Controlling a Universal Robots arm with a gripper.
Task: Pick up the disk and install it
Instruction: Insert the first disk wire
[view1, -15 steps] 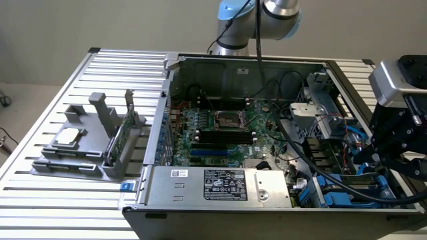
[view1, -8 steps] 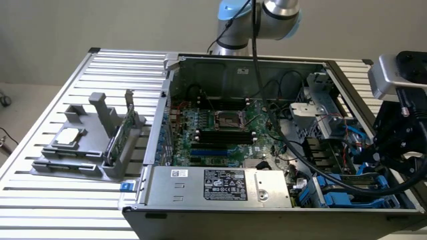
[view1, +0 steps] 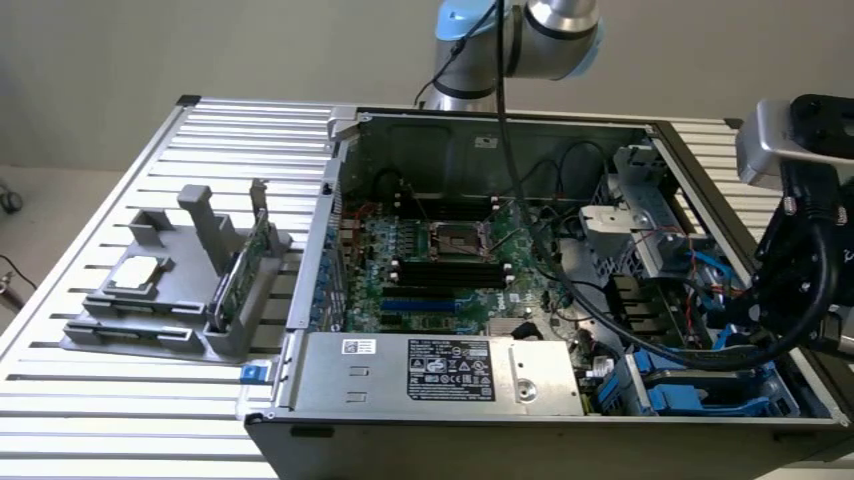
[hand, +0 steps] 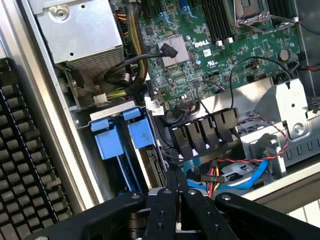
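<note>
Shows tool (hand: 176, 174) pinched together, empty, inside computer case (hand: 36, 85); near its tips, disk (hand: 107, 142) slotted in bay, blue carrier end showing.

Open computer case (view1: 497, 138) on slatted bench (view1: 127, 425), motherboard (view1: 407, 250) and silver power supply (view1: 441, 375) inside. Beside case, at exterior view's left, grey holder (view1: 134, 335) carrying square chip (view1: 138, 273), upright green card (view1: 240, 270).

The slatted metal table (view1: 120, 420) carries an open computer case (view1: 467, 447) and a grey parts holder (view1: 134, 335).
</note>
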